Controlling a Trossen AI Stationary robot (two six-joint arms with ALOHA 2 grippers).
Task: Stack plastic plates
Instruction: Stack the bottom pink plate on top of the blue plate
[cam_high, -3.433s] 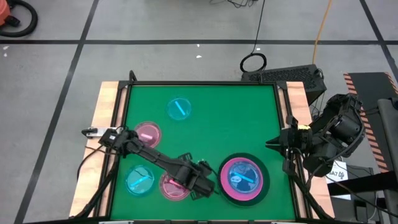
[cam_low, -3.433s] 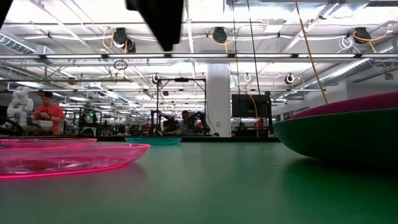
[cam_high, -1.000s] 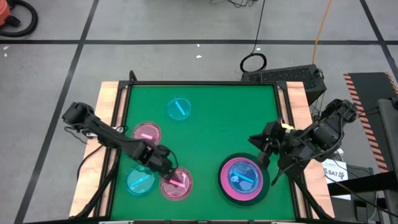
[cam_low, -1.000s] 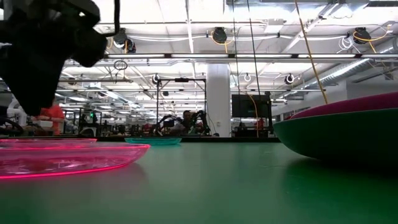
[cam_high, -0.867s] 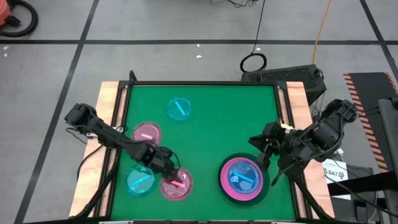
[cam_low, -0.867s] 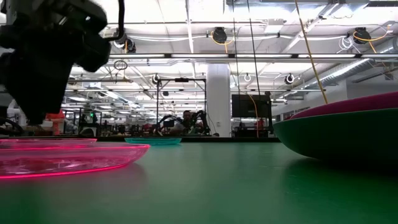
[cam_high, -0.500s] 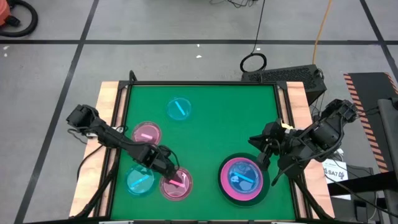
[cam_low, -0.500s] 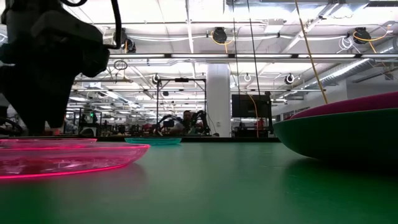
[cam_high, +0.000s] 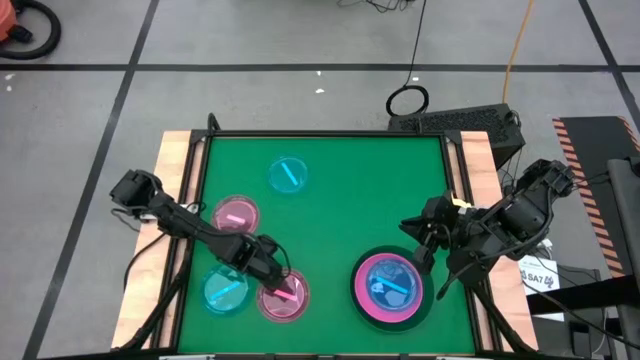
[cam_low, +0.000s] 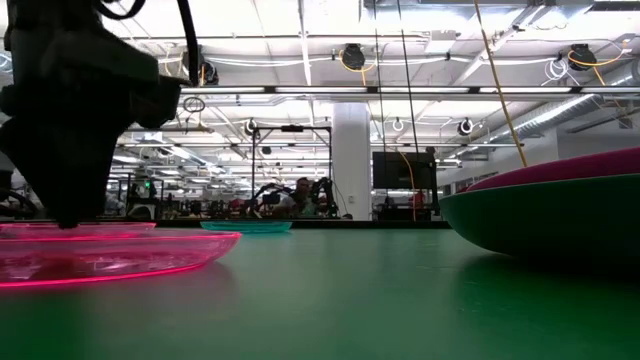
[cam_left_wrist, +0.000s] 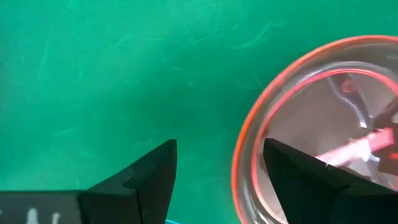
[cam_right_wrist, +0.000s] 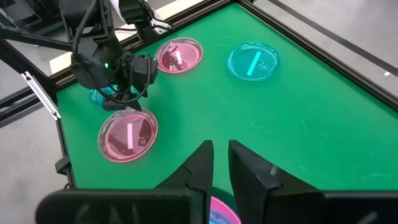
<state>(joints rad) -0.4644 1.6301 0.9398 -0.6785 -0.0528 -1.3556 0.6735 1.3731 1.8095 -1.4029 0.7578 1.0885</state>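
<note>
Left claw (cam_left_wrist: 217, 168) astride translucent pink plate's (cam_left_wrist: 323, 130) rim

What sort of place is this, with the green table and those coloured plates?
Probably a big robotics lab or workshop. The green table stands on a concrete floor with taped lines, and the low view shows a long hall with ceiling lights and more machine stations behind.

Glossy translucent plastic plate (cam_left_wrist: 323, 130), matt table (cam_left_wrist: 124, 74)
</note>
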